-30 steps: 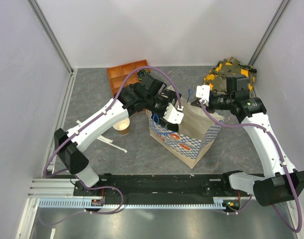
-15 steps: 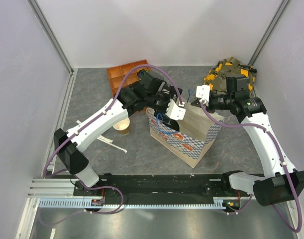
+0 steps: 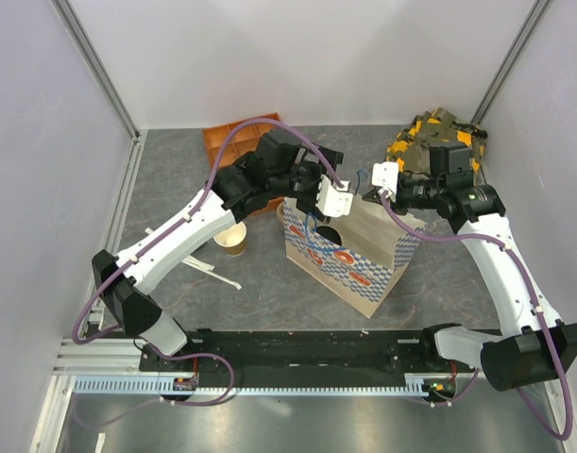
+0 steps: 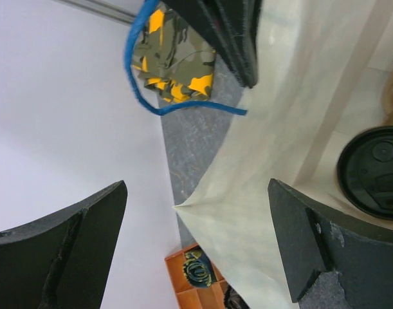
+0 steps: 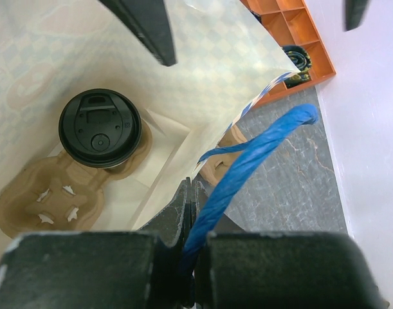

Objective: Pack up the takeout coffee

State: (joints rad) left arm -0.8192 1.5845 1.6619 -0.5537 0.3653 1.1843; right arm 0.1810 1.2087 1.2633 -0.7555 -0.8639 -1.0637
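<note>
takeout coffee in bag, below left pincer

Bright, even, diffuse overhead light. Shadows faint, soft. Mild washout on white wall. Wrist views: nearest foreground soft.

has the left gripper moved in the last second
Yes. In the top view, the left gripper has lifted back from the mouth of the paper bag toward the far wall, and is now nearer the orange tray.
</note>
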